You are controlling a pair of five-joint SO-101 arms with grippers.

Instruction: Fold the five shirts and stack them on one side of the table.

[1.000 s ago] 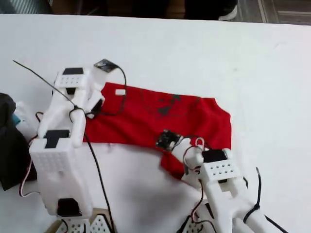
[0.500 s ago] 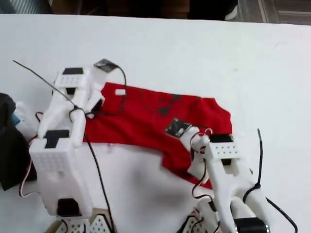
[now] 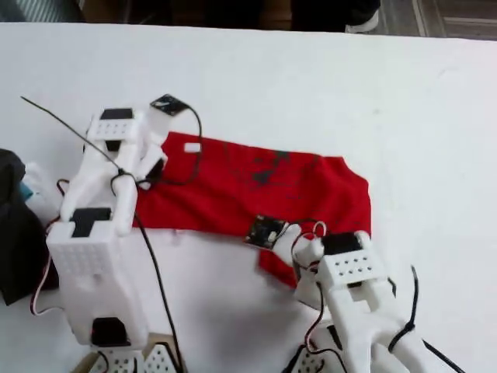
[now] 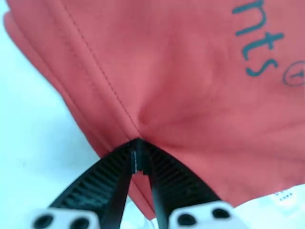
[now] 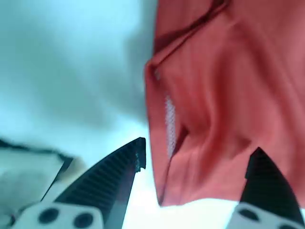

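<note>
Right gripper (image 5: pixel 199 150): nearest item, poised over the near right corner of the red cotton shirt (image 3: pixel 233 194). Jaws wide apart, holding nothing; the doubled hem lies between and just beyond the tips.
Shirt: flat on the white table (image 3: pixel 326 78), mid-table, long axis left to right.
Left gripper (image 4: pixel 137 151): farther off, at the shirt's left edge. Jaws together, pinching a seam of the red cloth.
Judgement: the right arm is nearer the loose corner.

Lit brightly and evenly. Washed the white desk (image 3: pixel 404 101) nearly to glare. Threw faint soft shadows under the right arm (image 3: pixel 365 311) and a greyer one along the red shirt (image 5: pixel 214 95).
</note>
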